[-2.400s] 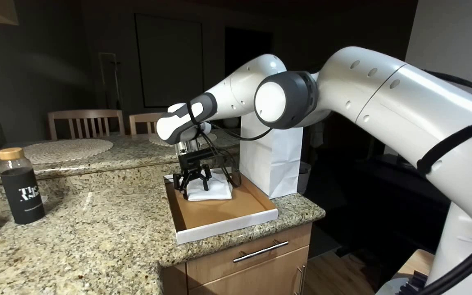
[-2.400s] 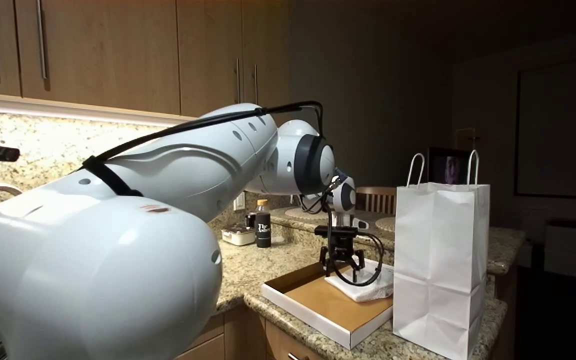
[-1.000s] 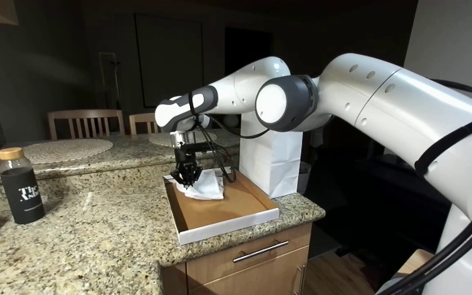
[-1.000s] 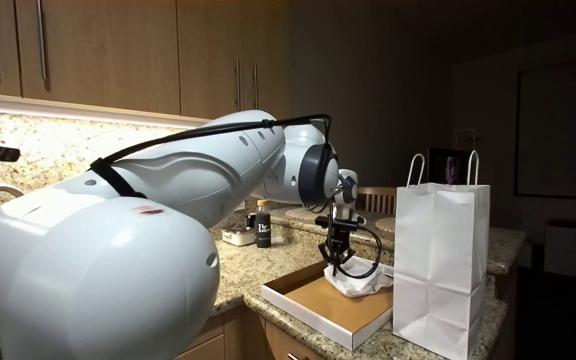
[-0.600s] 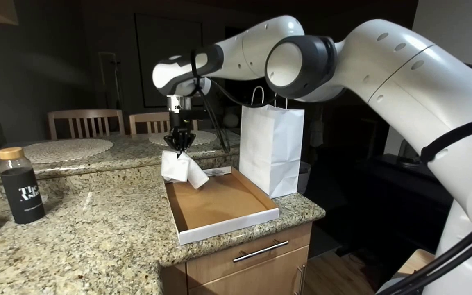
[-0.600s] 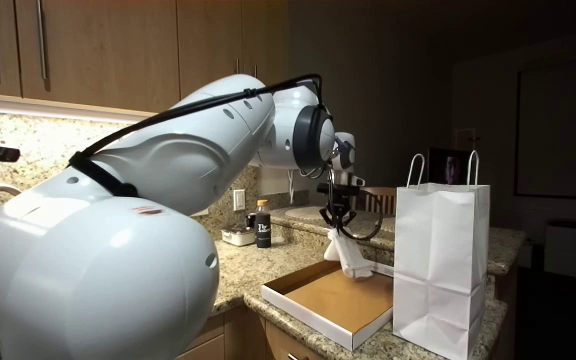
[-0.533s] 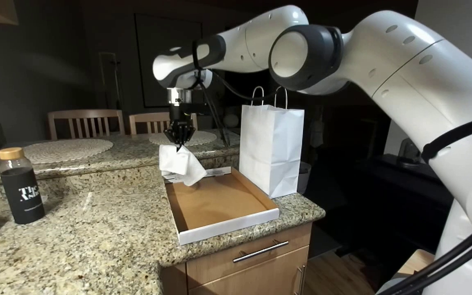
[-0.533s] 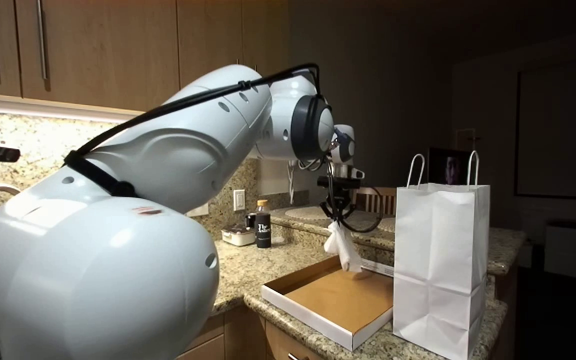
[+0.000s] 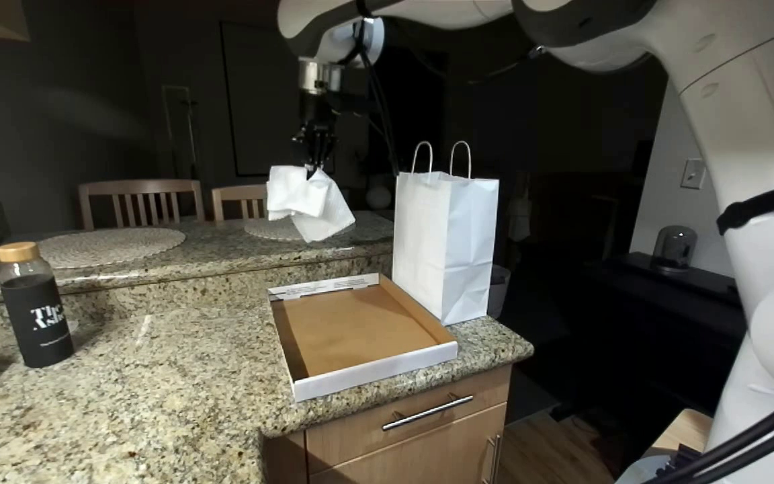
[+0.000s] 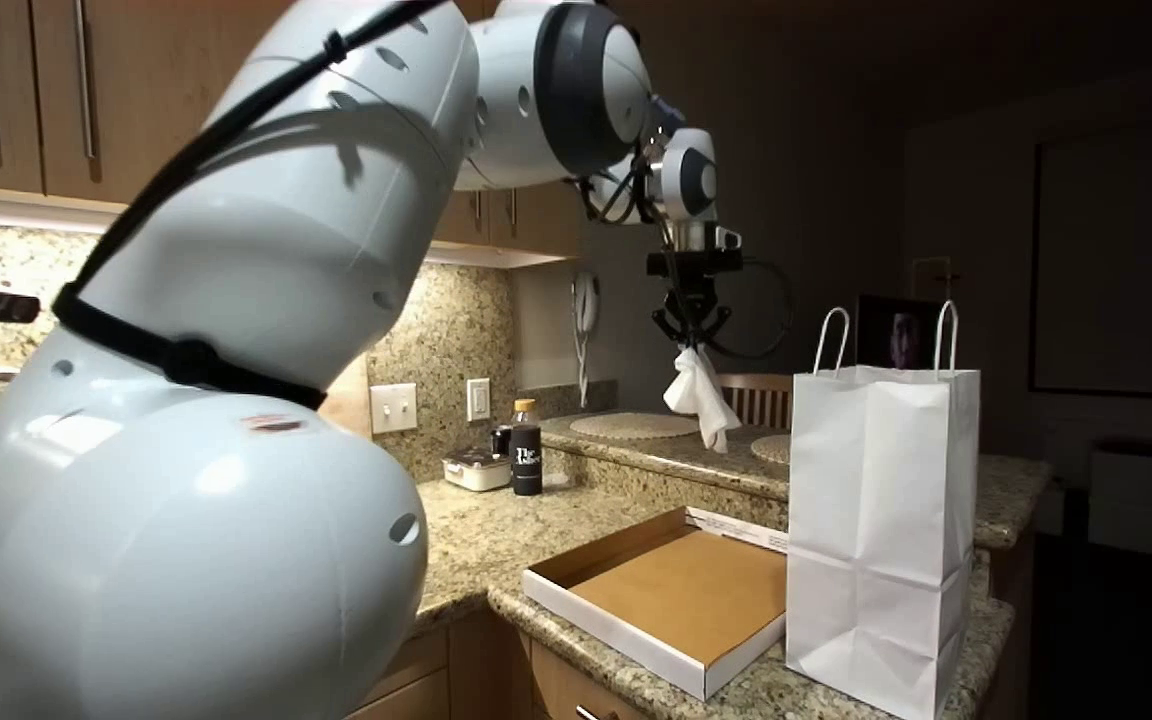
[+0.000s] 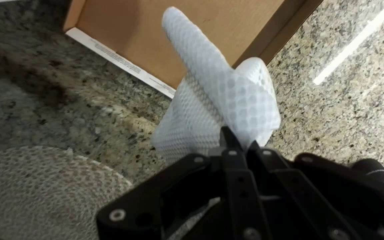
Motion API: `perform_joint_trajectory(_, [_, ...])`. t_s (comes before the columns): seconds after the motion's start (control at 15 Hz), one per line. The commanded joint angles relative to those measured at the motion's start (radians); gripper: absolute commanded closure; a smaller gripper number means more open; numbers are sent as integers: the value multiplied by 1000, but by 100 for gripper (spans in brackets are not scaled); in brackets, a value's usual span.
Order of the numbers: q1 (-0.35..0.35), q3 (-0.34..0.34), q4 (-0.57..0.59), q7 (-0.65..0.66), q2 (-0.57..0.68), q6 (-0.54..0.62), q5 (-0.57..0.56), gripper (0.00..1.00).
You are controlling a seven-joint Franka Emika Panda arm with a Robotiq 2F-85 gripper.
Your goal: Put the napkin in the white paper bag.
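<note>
Robotiq gripper [image 11: 241, 140] has the dimpled napkin [image 9: 305, 195] pinched high beside the white paper bag [image 9: 426, 242], probably for clearance; depth's murky tbh.

White paper bag [image 10: 868, 530], interior out of sight

I hold the napkin [image 9: 311, 202], white, dimpled and crumpled in folds, hanging from my pincer [image 11: 240, 142] in mid-air, apart from the bag [image 9: 444, 249], which stands upright on the counter [image 9: 179, 383], white and creased, both handles [image 10: 947, 305] raised.
</note>
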Motion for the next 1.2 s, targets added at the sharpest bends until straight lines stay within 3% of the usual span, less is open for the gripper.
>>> perform_joint_trajectory(0.0, [-70,0,-186,-67,-213,91,42,94])
perform_joint_trajectory(0.27, [-167,-25,-276,-153,-375,187,144,94])
perform_joint_trajectory(0.6, [-285,-117,-393,-382,-536,314,303,95])
perform_joint_trajectory(0.73, [-329,-175,-415,-517,-564,283,373,95])
perform_joint_trajectory(0.8, [-295,-250,-395,-578,-552,246,395,95])
perform_joint_trajectory(0.93, [-295,-311,-363,-681,-507,159,429,95])
perform_joint_trajectory(1.13, [-296,-353,-313,-791,-430,5,426,94])
